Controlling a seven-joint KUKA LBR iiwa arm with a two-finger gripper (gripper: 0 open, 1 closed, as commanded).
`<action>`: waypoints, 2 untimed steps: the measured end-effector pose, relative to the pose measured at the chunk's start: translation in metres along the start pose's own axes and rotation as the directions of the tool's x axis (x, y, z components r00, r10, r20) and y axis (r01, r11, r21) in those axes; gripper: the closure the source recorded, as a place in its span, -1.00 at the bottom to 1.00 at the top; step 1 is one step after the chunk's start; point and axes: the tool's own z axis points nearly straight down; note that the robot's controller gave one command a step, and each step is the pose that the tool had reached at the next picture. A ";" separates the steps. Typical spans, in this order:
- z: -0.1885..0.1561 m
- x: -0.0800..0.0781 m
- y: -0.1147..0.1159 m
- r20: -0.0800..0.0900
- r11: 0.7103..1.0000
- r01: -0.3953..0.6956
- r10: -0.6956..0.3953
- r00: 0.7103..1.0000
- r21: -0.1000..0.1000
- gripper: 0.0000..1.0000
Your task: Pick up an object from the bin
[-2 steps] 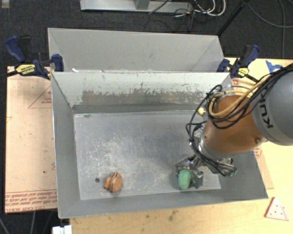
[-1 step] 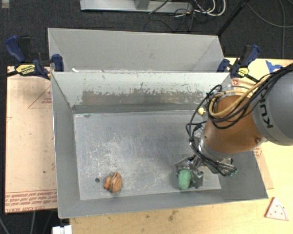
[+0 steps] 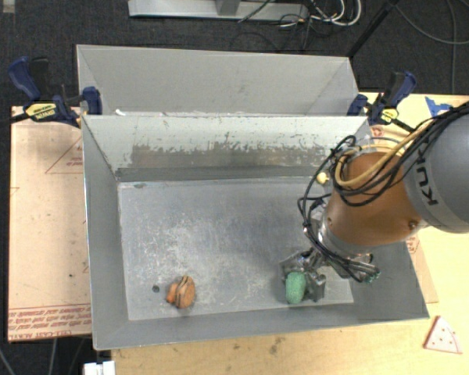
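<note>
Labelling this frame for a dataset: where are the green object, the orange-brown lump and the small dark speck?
green object point(image 3: 295, 288), camera view, its middle.
orange-brown lump point(image 3: 181, 292), camera view, its middle.
small dark speck point(image 3: 155, 289), camera view, its centre.

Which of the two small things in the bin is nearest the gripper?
The green lump at the view's lower right, just beside the gripper; the orange-brown lump lies well apart at the lower left.

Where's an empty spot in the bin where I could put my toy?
The bin floor is bare across the middle and back, and between the brown lump front left and the green thing. It is crowded front right, where the pincer sits by that green thing.
</note>
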 end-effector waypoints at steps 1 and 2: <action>-0.007 0.000 0.001 -0.002 1.000 0.000 0.000 1.000 -0.002 1.00; -0.022 0.001 0.002 -0.004 1.000 -0.001 0.001 1.000 -0.003 1.00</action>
